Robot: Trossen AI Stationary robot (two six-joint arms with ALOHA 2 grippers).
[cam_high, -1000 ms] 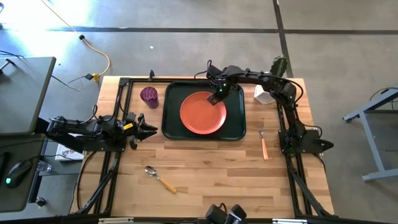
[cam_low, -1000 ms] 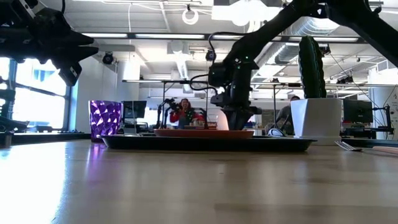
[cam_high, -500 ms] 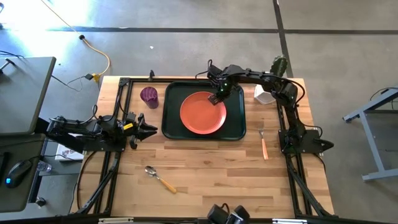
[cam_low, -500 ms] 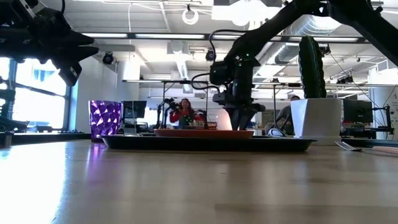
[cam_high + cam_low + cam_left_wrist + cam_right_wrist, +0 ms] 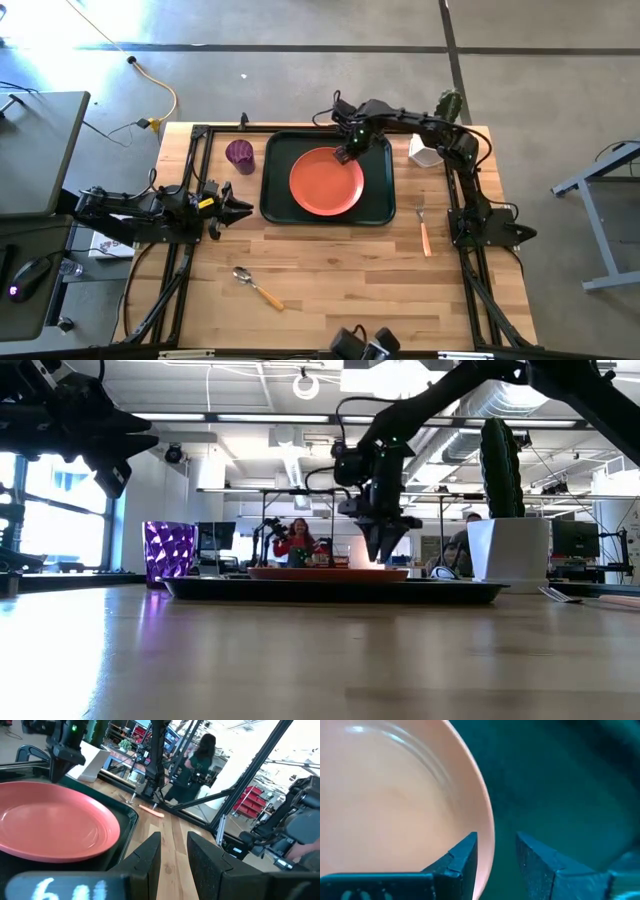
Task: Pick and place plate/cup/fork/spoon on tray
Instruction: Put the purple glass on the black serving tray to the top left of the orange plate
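The orange-red plate (image 5: 326,181) lies flat in the dark green tray (image 5: 378,203). My right gripper (image 5: 345,155) is open and points down a little above the plate's far right rim (image 5: 487,827), with one finger over the plate and one over the tray, touching nothing. In the low view it (image 5: 382,555) hangs clear above the plate (image 5: 328,572). The purple cup (image 5: 240,155) stands left of the tray. The fork (image 5: 424,232) lies right of the tray and the spoon (image 5: 255,286) lies near the front. My left gripper (image 5: 240,208) waits open and empty at the table's left.
A white pot with a green cactus (image 5: 425,152) stands at the far right, close beside my right arm. Dark frame rails run along the table's left and right sides. Bare wood lies between the tray and the near edge. People show in the room behind.
My right gripper has risen from the plate's far right rim and now hangs clear above it. The plate has stayed flat in the tray.
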